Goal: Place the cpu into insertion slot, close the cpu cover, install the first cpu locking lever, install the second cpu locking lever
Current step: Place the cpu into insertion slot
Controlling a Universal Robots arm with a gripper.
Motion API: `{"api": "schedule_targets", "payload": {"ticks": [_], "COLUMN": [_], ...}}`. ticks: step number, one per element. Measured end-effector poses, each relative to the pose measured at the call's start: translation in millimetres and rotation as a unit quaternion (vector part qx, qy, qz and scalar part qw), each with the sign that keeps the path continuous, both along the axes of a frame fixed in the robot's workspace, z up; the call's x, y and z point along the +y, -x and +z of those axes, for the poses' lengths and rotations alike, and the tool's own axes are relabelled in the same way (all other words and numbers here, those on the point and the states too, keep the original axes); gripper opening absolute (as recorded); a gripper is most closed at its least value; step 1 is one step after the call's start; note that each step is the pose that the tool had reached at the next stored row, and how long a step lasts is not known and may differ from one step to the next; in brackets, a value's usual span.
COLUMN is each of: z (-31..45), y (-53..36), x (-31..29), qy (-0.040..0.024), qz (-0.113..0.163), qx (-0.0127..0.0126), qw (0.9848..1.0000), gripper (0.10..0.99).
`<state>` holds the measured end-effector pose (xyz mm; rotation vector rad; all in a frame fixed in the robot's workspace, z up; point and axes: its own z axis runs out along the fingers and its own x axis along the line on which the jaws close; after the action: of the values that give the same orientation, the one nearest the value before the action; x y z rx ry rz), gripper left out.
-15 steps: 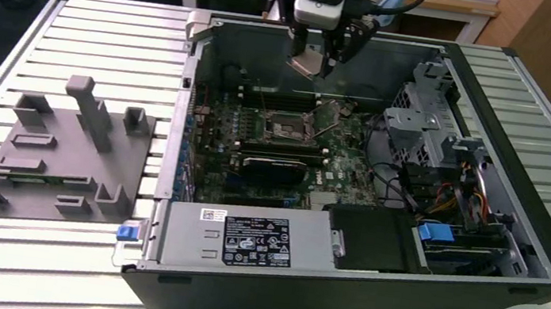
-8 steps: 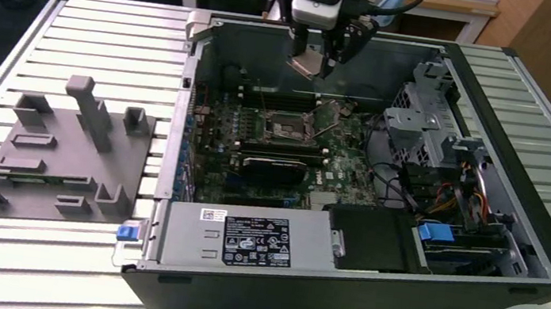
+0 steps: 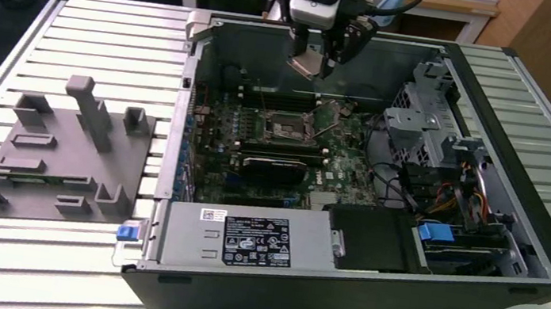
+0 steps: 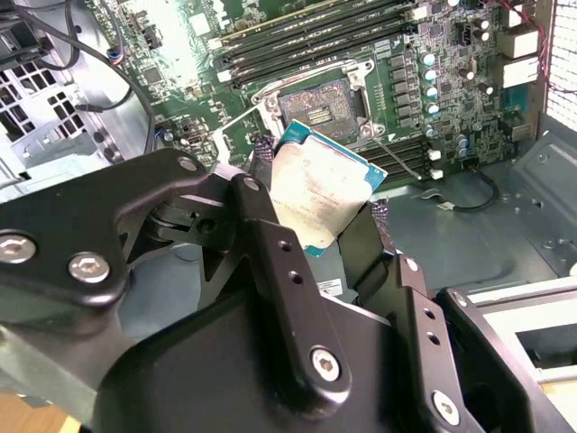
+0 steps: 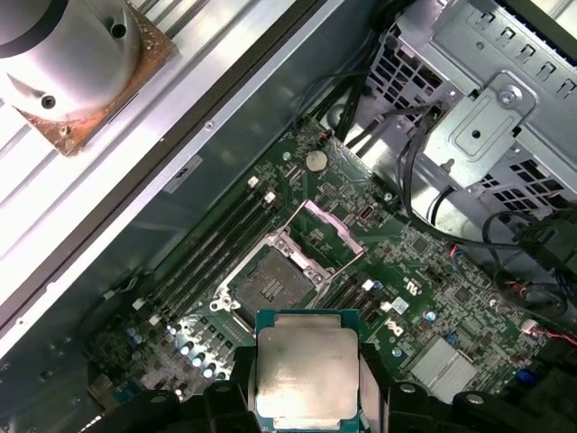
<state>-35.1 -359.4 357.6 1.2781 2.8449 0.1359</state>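
Clamping the small flat square silver-grey cpu (image 5: 306, 374) by its edges, black jaws hang above the dark-centred, silvery-framed insertion slot (image 5: 269, 281), whose thin metal cpu cover (image 5: 334, 225) stands open.

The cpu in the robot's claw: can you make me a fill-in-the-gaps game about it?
1. The claw holds the cpu up in the ____, off the circuit board.
2. The insertion slot is ____, with no chip inside.
3. The cpu cover is flipped ____, not shut.
4. That board is coloured ____.
Missing words: air, empty, open, green.
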Motion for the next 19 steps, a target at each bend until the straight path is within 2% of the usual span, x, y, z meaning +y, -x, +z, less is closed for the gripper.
{"api": "schedule_targets", "payload": {"ticks": [19], "z": [-0.7], "y": [0.0], "x": [0.0], "qy": [0.0000], "qz": [-0.026], "qx": [0.0000], "qw": [0.9997], "gripper": [0.537]}}
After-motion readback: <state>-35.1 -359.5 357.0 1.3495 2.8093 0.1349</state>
